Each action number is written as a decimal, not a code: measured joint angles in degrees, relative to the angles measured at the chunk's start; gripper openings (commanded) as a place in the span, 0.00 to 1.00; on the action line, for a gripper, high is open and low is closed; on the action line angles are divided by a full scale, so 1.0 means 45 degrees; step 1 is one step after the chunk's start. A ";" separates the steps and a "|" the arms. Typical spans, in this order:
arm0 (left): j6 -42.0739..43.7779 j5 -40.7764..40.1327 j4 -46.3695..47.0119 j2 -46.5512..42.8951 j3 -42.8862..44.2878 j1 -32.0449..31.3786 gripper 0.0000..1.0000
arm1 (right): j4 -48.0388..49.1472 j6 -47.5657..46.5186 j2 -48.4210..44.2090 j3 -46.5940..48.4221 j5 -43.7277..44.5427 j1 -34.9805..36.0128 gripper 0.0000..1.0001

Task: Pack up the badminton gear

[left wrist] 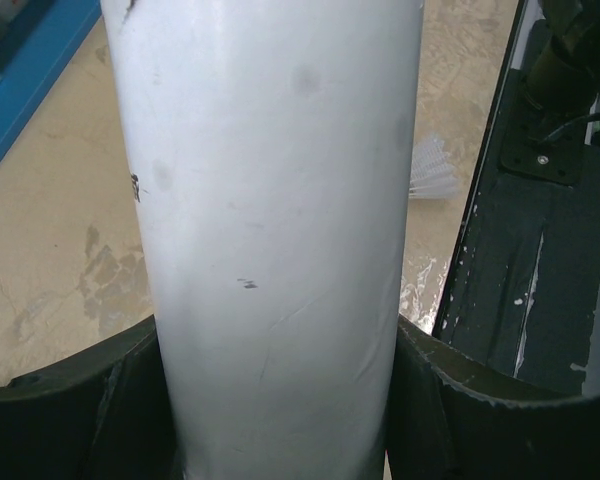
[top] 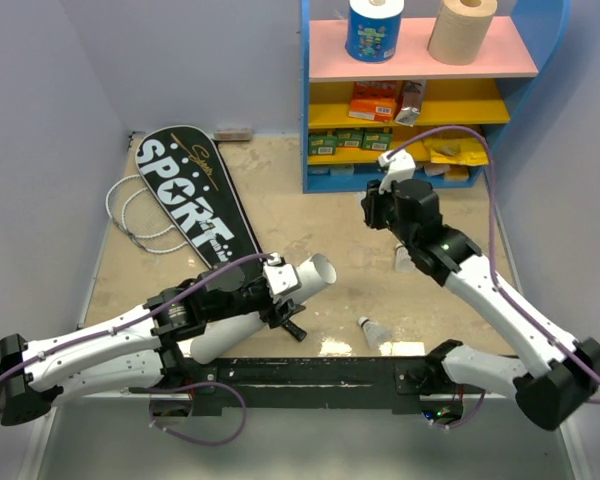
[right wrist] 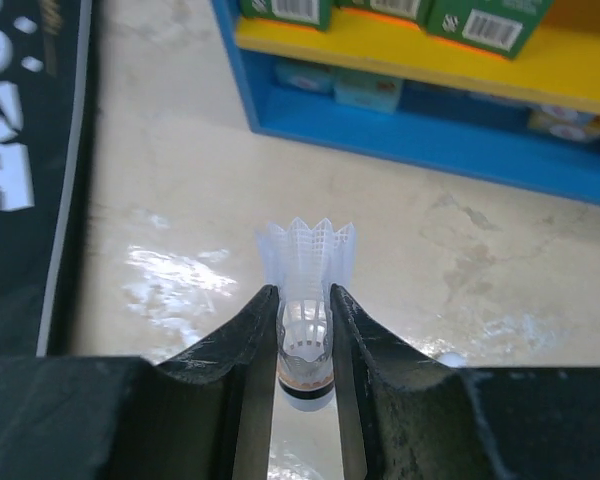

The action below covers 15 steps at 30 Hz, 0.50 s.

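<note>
Early days: the left claw (left wrist: pixel 280 345) clamps the tube (left wrist: pixel 275 200), the right claw (right wrist: pixel 303 340) pinches a shuttlecock (right wrist: pixel 307 290) (not yet inside), and a second shuttlecock (top: pixel 372 331) waits on the bench (top: pixel 310 210) beside the left claw.

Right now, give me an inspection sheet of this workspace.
Surface: stained beige tabletop, glossy patches.
Job's things: black "SPORT" racket cover flat at far left; white cord loops at its left edge; one small white shuttlecock loose near the arm bases.
Clutter: two paper rolls and coloured boxes, on shelves.
Grippers: left gripper shut on the long white tube; right gripper pinches a second shuttlecock by its cork end.
Cables: purple cable along each arm.
Surroundings: blue shelf unit far right; pale walls.
</note>
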 measured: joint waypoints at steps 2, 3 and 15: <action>-0.0204 -0.0185 0.0369 0.0408 0.0063 0.0005 0.00 | -0.0136 0.0238 -0.0879 0.0000 -0.0627 0.0005 0.29; -0.0277 -0.0291 0.0534 0.0665 0.0117 0.0005 0.00 | -0.0165 0.0408 -0.1384 0.0000 -0.1049 0.0000 0.29; -0.1579 -0.1132 0.3492 0.2074 0.0233 0.0379 0.00 | -0.0277 0.1953 -0.2584 0.0471 -0.5246 -0.0005 0.30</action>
